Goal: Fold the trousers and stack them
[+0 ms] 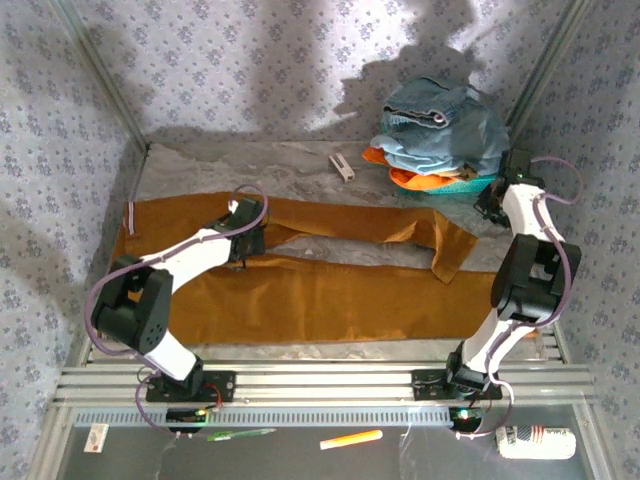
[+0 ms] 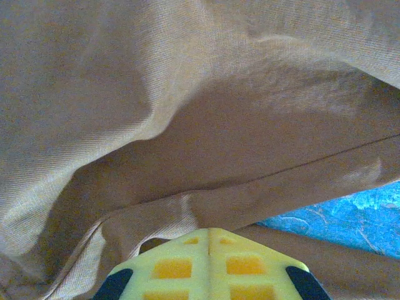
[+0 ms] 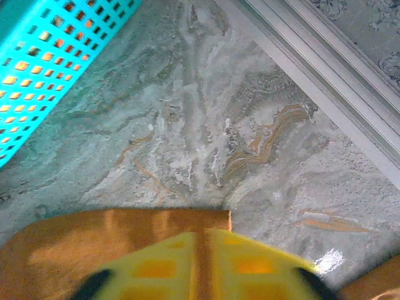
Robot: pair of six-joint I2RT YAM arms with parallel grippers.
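fingers point(image 2: 169, 269): pressed together on trousers point(image 2: 187, 125) fold | tabletop point(image 2: 350, 215): lower right

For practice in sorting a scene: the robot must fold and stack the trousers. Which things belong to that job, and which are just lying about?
Job: trousers; left gripper, shut on them; right gripper.
Lying about: basket; blue garment; orange cloth; small pale object; orange pen.
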